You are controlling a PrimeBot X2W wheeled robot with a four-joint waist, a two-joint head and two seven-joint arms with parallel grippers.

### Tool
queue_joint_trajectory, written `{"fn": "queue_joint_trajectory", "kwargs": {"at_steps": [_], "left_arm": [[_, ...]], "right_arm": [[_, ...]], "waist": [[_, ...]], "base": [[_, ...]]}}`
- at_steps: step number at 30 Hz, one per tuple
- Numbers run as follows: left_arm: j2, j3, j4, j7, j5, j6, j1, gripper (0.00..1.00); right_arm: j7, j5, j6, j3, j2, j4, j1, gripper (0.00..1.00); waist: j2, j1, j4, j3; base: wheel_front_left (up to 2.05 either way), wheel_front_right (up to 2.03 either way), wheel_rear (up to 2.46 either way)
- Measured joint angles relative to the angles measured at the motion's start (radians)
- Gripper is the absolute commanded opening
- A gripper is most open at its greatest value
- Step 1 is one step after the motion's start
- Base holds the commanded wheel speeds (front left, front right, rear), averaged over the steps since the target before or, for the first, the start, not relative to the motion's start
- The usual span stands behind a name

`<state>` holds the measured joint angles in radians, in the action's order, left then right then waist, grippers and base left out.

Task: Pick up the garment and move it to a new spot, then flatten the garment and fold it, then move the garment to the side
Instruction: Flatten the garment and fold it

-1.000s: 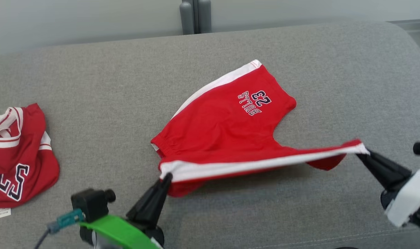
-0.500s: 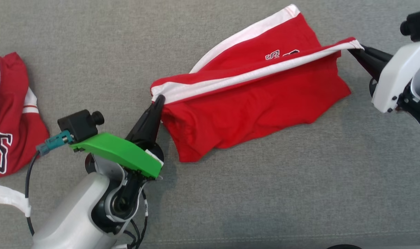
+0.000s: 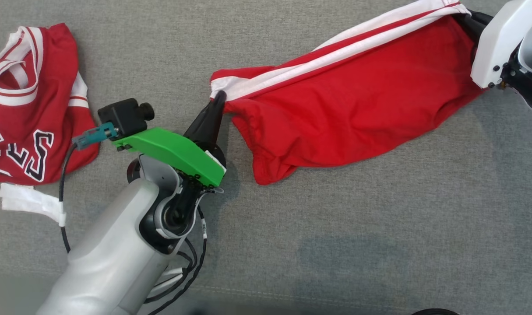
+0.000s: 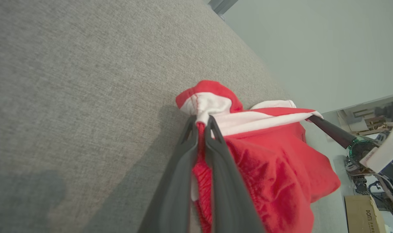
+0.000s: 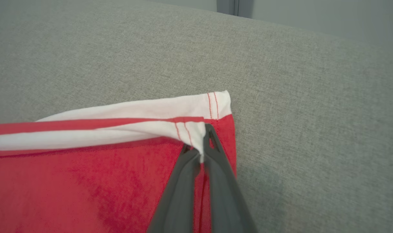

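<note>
Nearest the robot in the head view, the pale left forearm (image 3: 112, 262) rises from the lower edge. It carries a green mount (image 3: 174, 148) with a small black camera (image 3: 125, 116) and a dark cable. Beyond the mount, the left gripper (image 3: 219, 97) has its two dark fingers pressed together, pinching the waistband corner of a pair of red shorts (image 3: 357, 100) with a white side stripe. The left wrist view shows this gripper (image 4: 201, 121) up close: red and white cloth is bunched between the closed fingers, and the rest of the shorts (image 4: 274, 174) spreads away to its right. From the left gripper the white striped edge runs taut, up and to the right, to the right gripper (image 3: 467, 16). That gripper is partly hidden behind its white wrist housing at the upper right corner. In the right wrist view the right gripper (image 5: 202, 145) is clamped on the stitched white hem corner, and the shorts (image 5: 70, 187) stretch off to its left. Below the raised edge the red cloth sags in loose folds onto the grey fabric surface (image 3: 379, 227) between the two grippers. Its lowest fold lies just to the right of the left gripper's wrist. Well to the left of the left gripper, a crumpled red jersey (image 3: 25, 109) with white trim and dark lettering lies apart on the same surface, and a white label (image 3: 20, 199) sits at its near edge. Farthest off in the left wrist view are a pale wall (image 4: 312, 48) and a cardboard box (image 4: 364, 213) past the right gripper (image 4: 316, 120).
</note>
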<state>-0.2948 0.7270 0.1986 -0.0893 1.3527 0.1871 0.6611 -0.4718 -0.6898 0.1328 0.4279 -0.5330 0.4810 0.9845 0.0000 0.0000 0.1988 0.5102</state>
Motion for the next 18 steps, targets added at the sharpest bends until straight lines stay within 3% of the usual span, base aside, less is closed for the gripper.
{"fn": "queue_joint_trajectory", "kwargs": {"at_steps": [1, 3, 7, 8, 10, 11, 13, 14, 15, 18], "left_arm": [[0.006, 0.007, 0.007, 0.007, 0.0, -0.003, 0.008, 0.0], [0.018, 0.015, 0.024, 0.011, -0.001, -0.004, 0.017, 0.16], [0.032, 0.026, 0.04, 0.022, -0.005, -0.014, 0.032, 0.15], [0.034, 0.028, 0.043, 0.022, -0.006, -0.016, 0.032, 0.18], [0.038, 0.028, 0.051, 0.022, -0.008, -0.016, 0.033, 0.48], [0.04, 0.029, 0.054, 0.022, -0.009, -0.016, 0.033, 0.99], [0.042, 0.032, 0.061, 0.027, -0.009, -0.015, 0.034, 1.0], [0.043, 0.036, 0.062, 0.028, -0.009, -0.015, 0.034, 1.0], [0.043, 0.04, 0.063, 0.031, -0.011, -0.014, 0.035, 1.0], [0.04, 0.039, 0.063, 0.026, -0.018, -0.009, 0.035, 1.0]], "right_arm": [[0.003, 0.005, 0.0, 0.007, 0.0, 0.016, 0.009, 0.0], [0.007, 0.015, 0.0, 0.02, -0.001, 0.049, 0.022, 0.0], [0.021, 0.014, 0.0, 0.037, -0.003, 0.087, 0.054, 0.0], [0.027, 0.014, 0.0, 0.042, -0.005, 0.093, 0.062, 0.0], [0.037, 0.015, 0.0, 0.053, -0.007, 0.107, 0.07, 0.0], [0.045, 0.018, 0.0, 0.059, -0.009, 0.114, 0.074, 0.0], [0.082, 0.039, -0.001, 0.069, -0.013, 0.126, 0.085, 0.0], [0.103, 0.045, -0.001, 0.074, -0.012, 0.129, 0.092, 0.38], [0.118, 0.045, -0.001, 0.076, -0.007, 0.136, 0.096, 1.0], [0.151, 0.043, -0.001, 0.089, 0.02, 0.16, 0.097, 1.0]], "waist": [[0.0, 0.0, 0.005, 0.001], [0.0, 0.0, 0.014, 0.002], [0.0, 0.0, 0.017, 0.007], [0.0, 0.0, 0.016, 0.007], [0.0, 0.0, 0.015, 0.006], [0.0, 0.0, 0.014, 0.006], [0.0, 0.0, 0.012, 0.006], [0.0, 0.0, 0.011, 0.005], [0.0, 0.0, 0.01, 0.004], [0.0001, 0.0, 0.006, -0.002]], "base": [[0.0, 0.0, 0.0], [0.0, 0.0, 0.0], [0.0, 0.0, 0.0], [0.0, 0.0, 0.0], [0.0, 0.0, 0.0], [0.0, 0.0, 0.0], [0.0, 0.0, 0.0], [0.0, 0.0, 0.0], [0.0, 0.0, 0.0], [0.0, 0.0, 0.0]]}}
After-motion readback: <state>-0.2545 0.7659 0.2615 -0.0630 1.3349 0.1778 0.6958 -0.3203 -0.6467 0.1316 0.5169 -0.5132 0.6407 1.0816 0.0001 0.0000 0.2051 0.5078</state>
